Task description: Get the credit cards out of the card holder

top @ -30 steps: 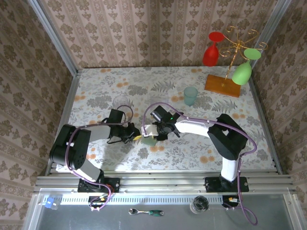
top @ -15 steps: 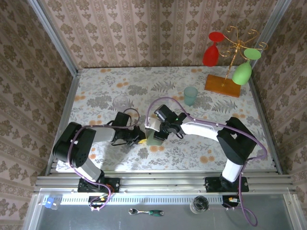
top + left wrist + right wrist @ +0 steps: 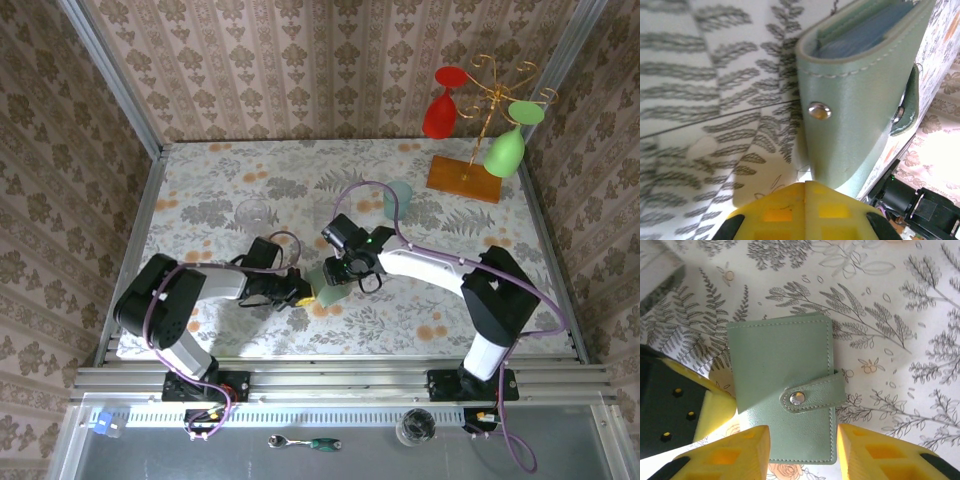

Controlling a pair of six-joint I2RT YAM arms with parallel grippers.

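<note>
Overhead; two close-ups sharing card holder (image 3: 775, 365)

Floral table (image 3: 215, 175), card holder (image 3: 775, 365), cup (image 3: 397, 200), perhaps glass (image 3: 253, 213)

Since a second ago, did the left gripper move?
Yes. The left gripper has shifted right and slightly down in the top view, ending farther from the clear glass.

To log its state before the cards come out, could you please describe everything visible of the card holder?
The card holder is a small pale green wallet, leather-like, with lighter stitching along its edges. It rests closed on the floral tablecloth, its strap fastened by a silver snap. What look like blue cards show inside one end. The left gripper, jaws shut, meets its side edge; the right gripper hangs over one end, jaws open.
</note>
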